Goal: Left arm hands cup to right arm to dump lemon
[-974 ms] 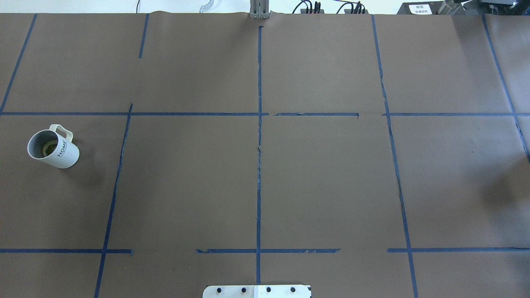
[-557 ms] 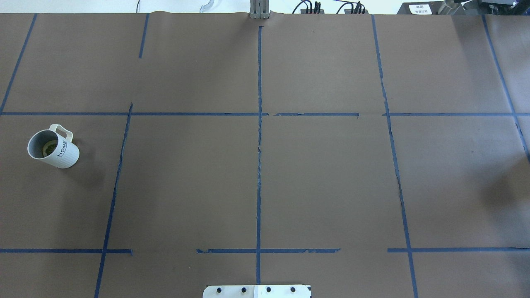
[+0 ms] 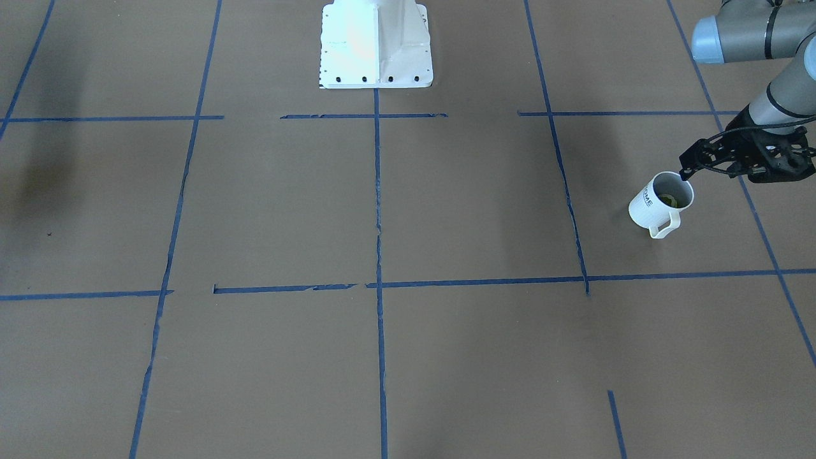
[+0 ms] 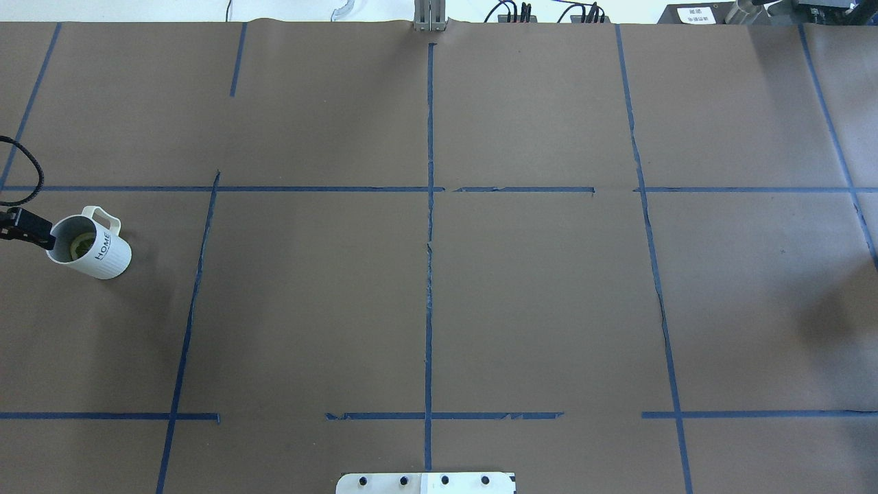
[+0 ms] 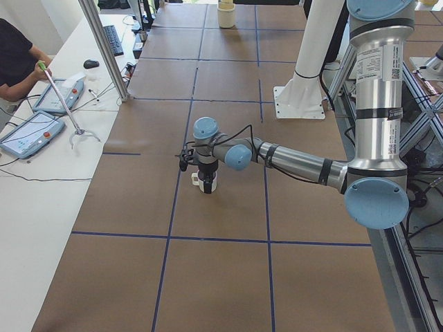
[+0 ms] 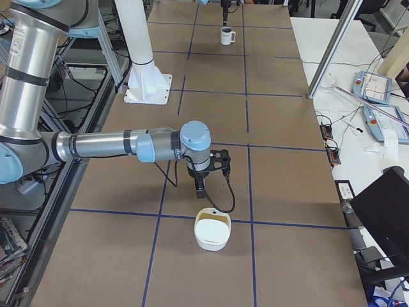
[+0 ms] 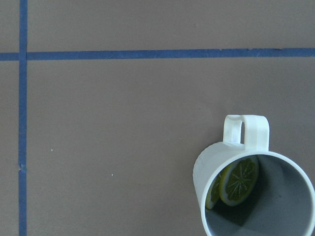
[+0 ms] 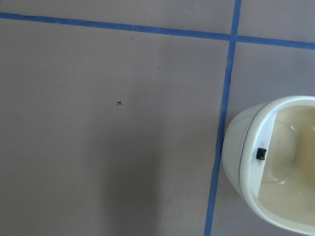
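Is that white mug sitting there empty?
No, sliced lemon lies inside the cup, against its grey inner wall.

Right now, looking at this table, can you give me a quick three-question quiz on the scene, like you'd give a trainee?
1. True or false: the cup lies tipped over on its side.
2. What is inside the cup? A) lemon B) a spoon C) nothing
3. Fill in: the word printed on the cup's side reads ____.
Key: 1 false, it stands upright. 2 A. 3 HOME.
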### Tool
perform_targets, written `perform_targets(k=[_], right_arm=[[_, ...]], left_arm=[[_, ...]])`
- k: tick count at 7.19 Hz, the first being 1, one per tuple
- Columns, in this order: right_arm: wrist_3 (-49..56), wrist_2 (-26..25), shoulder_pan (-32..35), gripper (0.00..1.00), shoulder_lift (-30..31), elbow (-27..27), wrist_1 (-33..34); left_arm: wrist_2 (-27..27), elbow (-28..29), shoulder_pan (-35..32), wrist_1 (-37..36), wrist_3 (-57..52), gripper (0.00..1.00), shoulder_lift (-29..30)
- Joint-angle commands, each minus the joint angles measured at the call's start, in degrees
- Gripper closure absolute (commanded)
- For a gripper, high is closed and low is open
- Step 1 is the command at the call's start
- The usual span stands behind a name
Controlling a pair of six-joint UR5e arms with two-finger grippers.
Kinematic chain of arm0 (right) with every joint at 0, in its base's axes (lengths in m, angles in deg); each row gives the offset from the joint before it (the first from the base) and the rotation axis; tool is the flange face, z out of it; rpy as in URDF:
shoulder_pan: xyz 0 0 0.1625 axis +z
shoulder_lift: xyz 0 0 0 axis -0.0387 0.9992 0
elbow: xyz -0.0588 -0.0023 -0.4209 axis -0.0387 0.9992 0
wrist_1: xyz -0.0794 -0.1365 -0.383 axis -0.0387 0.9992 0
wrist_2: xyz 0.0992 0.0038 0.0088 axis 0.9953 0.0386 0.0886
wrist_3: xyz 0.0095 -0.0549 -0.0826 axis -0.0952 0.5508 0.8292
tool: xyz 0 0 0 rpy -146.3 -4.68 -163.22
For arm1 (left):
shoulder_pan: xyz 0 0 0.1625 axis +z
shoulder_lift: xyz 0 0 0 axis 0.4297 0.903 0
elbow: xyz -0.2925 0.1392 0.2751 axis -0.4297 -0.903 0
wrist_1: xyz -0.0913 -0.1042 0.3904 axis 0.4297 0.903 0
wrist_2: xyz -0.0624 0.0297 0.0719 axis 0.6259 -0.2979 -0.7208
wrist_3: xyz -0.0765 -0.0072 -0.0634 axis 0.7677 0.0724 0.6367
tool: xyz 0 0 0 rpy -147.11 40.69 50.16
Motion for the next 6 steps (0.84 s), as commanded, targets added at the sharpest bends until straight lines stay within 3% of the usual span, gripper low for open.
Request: perform_targets(k=[1, 2, 3, 4, 6], right_arm=[[-0.04, 0.2, -0.01, 0.0, -0.03, -0.01, -0.01], [0.05, 0.54, -0.01, 0.0, 0.06, -0.01, -0.01], [0.05, 0.55, -0.01, 0.0, -0.03, -0.01, -0.01], [-0.04, 0.55, -0.01, 0.0, 0.06, -0.01, 0.08], [-0.38, 1.07, -0.27, 0.0, -0.03, -0.18, -0.09]], left_arm=[[1.12, 7.14, 1.45, 9.14, 1.29, 0.0, 1.0], [1.12, 9.0, 1.45, 10.23, 1.47, 0.12, 2.66], [1.21, 9.11, 1.62, 10.24, 1.38, 0.59, 2.85], [2.69, 8.93, 1.71, 10.41, 1.38, 1.0, 2.77], [8.41, 5.97, 2.06, 9.98, 3.3, 1.0, 3.03]])
